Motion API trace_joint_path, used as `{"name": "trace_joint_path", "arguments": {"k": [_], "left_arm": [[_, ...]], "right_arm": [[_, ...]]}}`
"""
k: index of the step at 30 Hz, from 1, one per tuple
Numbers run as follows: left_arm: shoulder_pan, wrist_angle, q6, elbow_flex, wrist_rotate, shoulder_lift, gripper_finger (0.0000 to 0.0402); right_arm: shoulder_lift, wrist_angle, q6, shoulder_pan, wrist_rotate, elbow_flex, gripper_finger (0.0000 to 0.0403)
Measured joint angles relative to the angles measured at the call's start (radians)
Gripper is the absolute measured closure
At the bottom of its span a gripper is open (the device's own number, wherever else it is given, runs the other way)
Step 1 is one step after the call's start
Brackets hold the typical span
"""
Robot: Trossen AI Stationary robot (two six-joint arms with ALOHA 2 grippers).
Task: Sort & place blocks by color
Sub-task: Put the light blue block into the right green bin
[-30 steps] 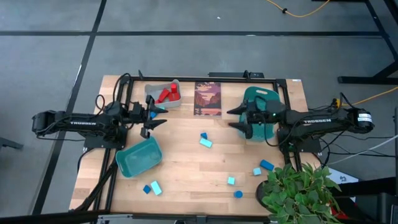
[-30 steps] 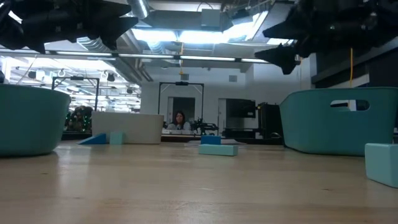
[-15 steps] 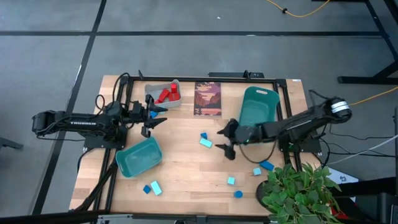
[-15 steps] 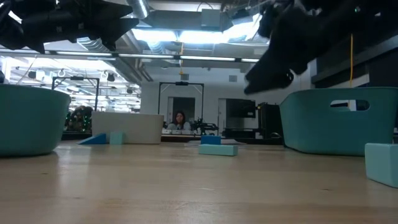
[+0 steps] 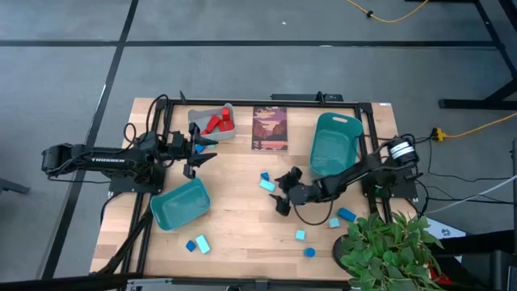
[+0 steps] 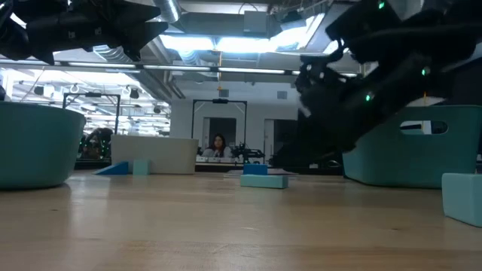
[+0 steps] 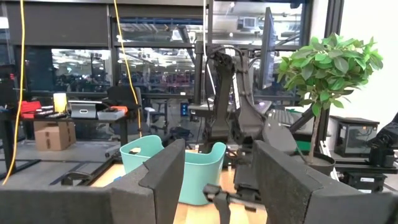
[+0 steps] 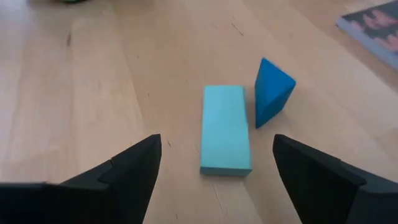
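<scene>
Right wrist view: right tool point(image 8: 214, 171) open before one cyan bar point(image 8: 225, 129); one blue wedge point(image 8: 271, 90).

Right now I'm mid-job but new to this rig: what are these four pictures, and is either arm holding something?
Two dark robot arms work at a wooden table. One picture looks straight down, one looks level across the tabletop, and one comes from each arm's wrist. The right end effector is low over the middle, open, with a light cyan block and a dark blue block just ahead of it. The left end effector waits, parted and empty, near the grey bin of red blocks. Two teal bins and a picture card are also there, with more blue and cyan blocks scattered. Nothing is held.
</scene>
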Motion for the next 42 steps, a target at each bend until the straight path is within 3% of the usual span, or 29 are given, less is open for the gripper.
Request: {"name": "trace_joint_path", "arguments": {"k": [10,13,18,33,42], "left_arm": [[0.000,0.001,0.000,0.000,0.000,0.000,0.0221],[0.000,0.001,0.000,0.000,-0.003,0.000,0.0221],[0.000,0.001,0.000,0.000,-0.024,0.000,0.0221],[0.000,0.001,-0.001,0.001,-0.026,0.000,0.0221],[0.000,0.004,-0.050,0.001,-0.026,0.000,0.0221]], "right_arm": [[0.134,0.097,0.045,0.001,0.048,0.004,0.0109],[0.148,0.094,0.050,0.008,0.089,0.004,0.0155],[0.148,0.085,0.053,0.012,0.113,0.003,0.0275],[0.125,0.064,0.008,0.017,0.065,0.001,0.0273],[-0.054,-0.131,-0.063,0.034,-0.057,-0.049,0.0273]]}}
